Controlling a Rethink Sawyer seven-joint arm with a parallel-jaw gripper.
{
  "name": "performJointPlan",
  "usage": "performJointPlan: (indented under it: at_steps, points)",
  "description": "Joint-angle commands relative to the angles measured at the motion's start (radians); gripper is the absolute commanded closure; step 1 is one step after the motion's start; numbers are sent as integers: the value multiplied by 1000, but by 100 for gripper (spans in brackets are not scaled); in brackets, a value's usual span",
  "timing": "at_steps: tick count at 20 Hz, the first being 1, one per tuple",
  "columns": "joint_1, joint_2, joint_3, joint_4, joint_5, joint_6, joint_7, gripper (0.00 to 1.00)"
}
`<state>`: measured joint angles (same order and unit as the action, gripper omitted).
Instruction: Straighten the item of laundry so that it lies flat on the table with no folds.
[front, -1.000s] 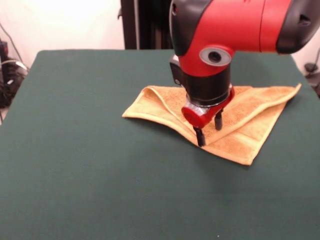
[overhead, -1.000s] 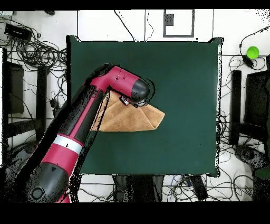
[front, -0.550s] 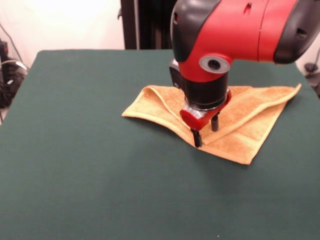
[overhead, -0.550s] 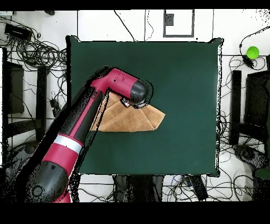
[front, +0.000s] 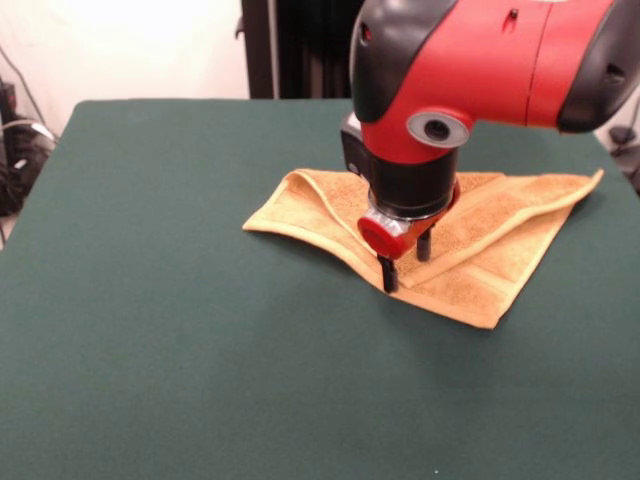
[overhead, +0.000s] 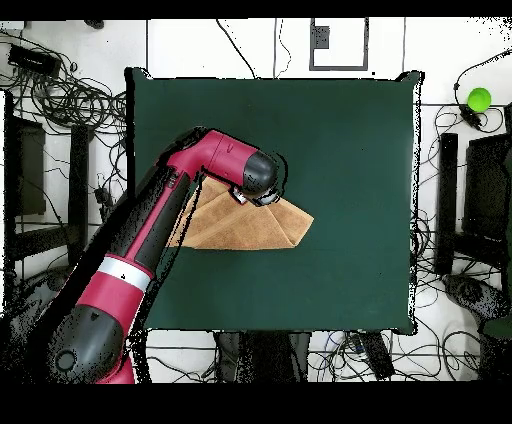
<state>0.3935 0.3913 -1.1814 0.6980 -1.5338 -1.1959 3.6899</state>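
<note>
The item of laundry (front: 500, 235), an orange-tan towel, lies folded over itself on the dark green table (front: 150, 300), right of the middle. A fold ridge runs diagonally across it from the left corner toward the near edge. My gripper (front: 405, 261) points straight down onto that ridge. It is open, with one black finger (front: 388, 272) at the fold's near side and the other on the cloth behind it. From overhead, the arm's wrist covers the towel's (overhead: 255, 225) upper edge and partly hides the gripper.
Bare green tabletop (overhead: 350, 150) surrounds the towel on every side. Cables, black stands and a green ball (overhead: 480, 98) lie on the floor beyond the table edges. A black post (front: 258, 50) stands behind the table.
The gripper has shifted slightly left and away from the near edge along the fold, fingers still spread. The towel's near corner has crept a little to the left.
</note>
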Motion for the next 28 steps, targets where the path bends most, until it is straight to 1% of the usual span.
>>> performJointPlan:
  at_steps: [1, 16, 17, 28]
  points:
    - [9, 78, 34, -33, 35, 59, 413, 0]
    - [14, 78, 38, -34, 47, 74, 442, 0]
    - [13, 78, 38, -35, 47, 76, 446, 100]
    - [14, 74, 40, -27, 61, 88, 416, 100]
